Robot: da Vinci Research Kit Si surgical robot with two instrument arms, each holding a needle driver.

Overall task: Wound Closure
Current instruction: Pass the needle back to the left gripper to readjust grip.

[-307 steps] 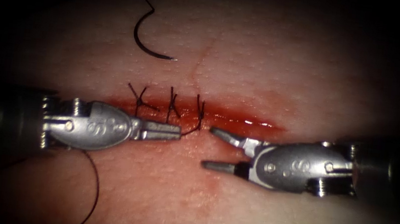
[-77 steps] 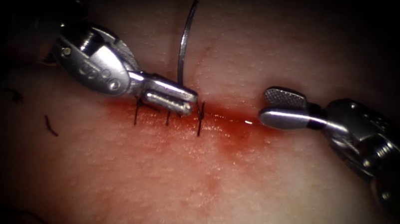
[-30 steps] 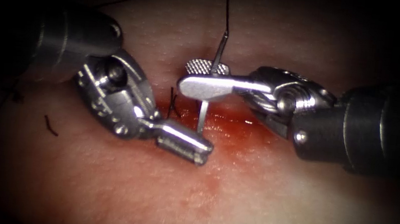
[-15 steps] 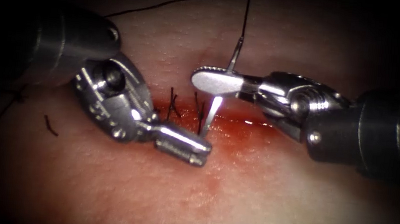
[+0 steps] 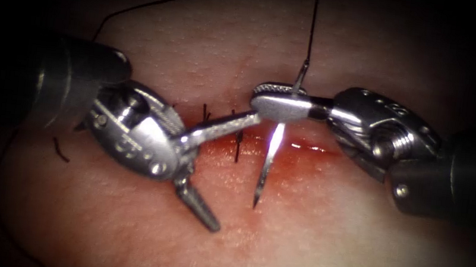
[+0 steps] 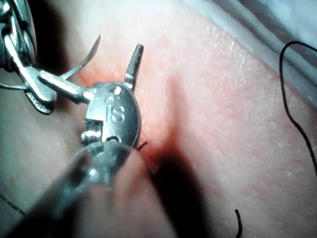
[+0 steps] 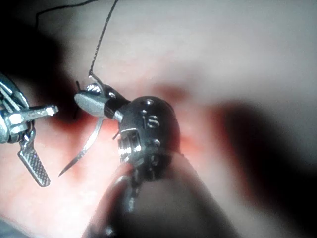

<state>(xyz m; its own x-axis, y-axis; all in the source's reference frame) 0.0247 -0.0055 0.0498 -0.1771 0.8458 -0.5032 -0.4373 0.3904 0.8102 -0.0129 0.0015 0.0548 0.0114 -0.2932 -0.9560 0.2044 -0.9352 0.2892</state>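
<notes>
A: Biggest first?
B: Tissue (image 5: 309, 243), pale, with the cut (image 5: 308, 147) running across the middle and red fluid (image 5: 236, 151) pooled along it. Dark stitches (image 5: 237, 142) cross the cut's left part.
A: Right hand?
B: Right hand (image 5: 275, 99) comes in from the right, clenched on the needle (image 5: 269, 155) near its thread end. Same grip in the right wrist view (image 7: 91, 101).
A: Left hand?
B: Left hand (image 5: 219, 167) is released, jaws spread wide, grasping nothing. One jaw reaches up toward the right hand's tip, the other points down over the near tissue. Spread also in the left wrist view (image 6: 99, 69).
A: Needle position?
B: Hangs below the right hand across the cut, just right of the stitches, point (image 5: 254, 204) down on the near side. Can't tell if the point touches the tissue; the shaft isn't buried.
A: Thread?
B: Thread (image 5: 313, 22) rises from the needle's tail, off the top edge. A cut thread end (image 5: 59, 152) lies far left on the tissue.
</notes>
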